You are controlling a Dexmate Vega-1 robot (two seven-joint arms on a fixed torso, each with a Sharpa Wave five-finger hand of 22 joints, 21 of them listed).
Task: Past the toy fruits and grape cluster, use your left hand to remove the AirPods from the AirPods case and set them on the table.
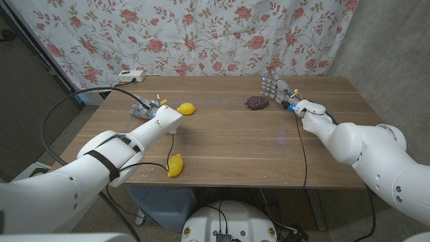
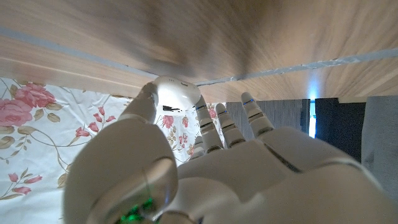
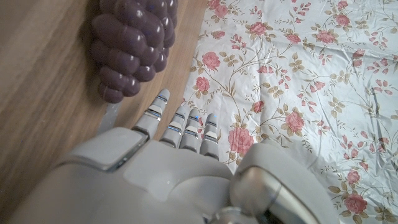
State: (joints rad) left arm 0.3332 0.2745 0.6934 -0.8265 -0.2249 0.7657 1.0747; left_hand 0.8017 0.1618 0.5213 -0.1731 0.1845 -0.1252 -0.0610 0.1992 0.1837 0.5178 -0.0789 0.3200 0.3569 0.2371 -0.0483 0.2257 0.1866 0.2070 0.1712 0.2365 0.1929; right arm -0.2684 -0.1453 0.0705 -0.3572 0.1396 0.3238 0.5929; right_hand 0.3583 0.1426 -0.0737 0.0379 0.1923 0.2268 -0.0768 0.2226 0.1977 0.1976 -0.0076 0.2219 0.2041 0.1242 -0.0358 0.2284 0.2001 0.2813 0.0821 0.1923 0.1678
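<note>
The left hand (image 2: 205,180) pinches a small white rounded plastic AirPods case (image 2: 176,94) at its fingertips above the wooden tabletop (image 1: 228,144), while the right hand (image 1: 277,89) stands released beside the purple toy grape cluster (image 1: 256,102).

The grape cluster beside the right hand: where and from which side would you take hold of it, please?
Probably across the wide middle of the grape cluster, fingers on opposite flanks, from above with the right hand standing just beside it. It lies low on the table, and its lumpy sides offer purchase; the tapered end looks too narrow.
</note>
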